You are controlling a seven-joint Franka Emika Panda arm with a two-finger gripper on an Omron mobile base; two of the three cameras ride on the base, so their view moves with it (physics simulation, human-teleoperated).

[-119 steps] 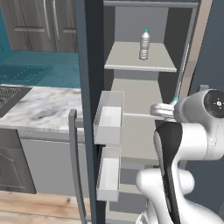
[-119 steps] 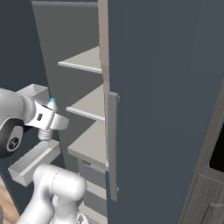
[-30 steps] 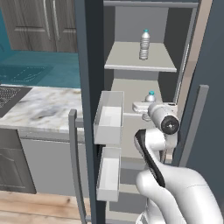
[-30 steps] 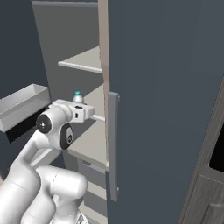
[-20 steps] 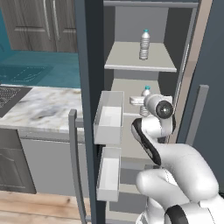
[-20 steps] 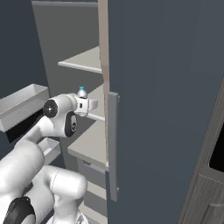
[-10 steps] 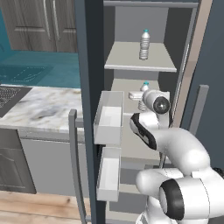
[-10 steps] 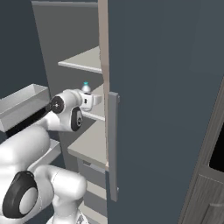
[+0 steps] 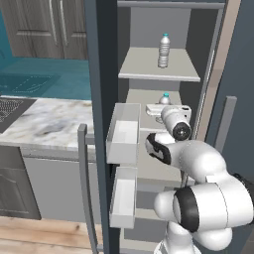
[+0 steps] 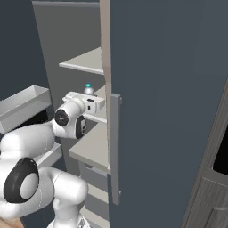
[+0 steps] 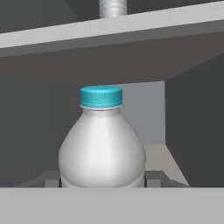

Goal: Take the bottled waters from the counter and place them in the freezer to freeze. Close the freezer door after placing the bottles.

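Observation:
One bottled water [image 9: 164, 50] stands upright on the upper shelf of the open freezer [image 9: 149, 22]. The second bottled water [image 11: 102, 144], with its light blue cap [image 9: 165, 96] up, sits between my fingers [image 11: 152, 178]. My gripper [image 9: 161, 109] is shut on it, just above the second shelf [image 10: 93, 142] inside the freezer. From the right base view the cap [image 10: 88, 87] pokes up behind the hand [image 10: 87, 101]. The freezer door [image 9: 101, 74] stands wide open on the left. The counter [image 9: 47, 121] lies beyond it with no bottle on it.
Two white bins [image 9: 124, 134] [image 9: 123, 196] hang on the door's inner side, close to my arm's left. The door's bar handle [image 9: 84, 188] juts toward the counter. The adjoining dark panel [image 10: 169, 89] and its handle [image 10: 115, 147] bound the opening on the right.
My hand has carried the second bottle up and deeper into the freezer, from in front of the shelves to just over the second shelf. The upper bottle has stayed put.

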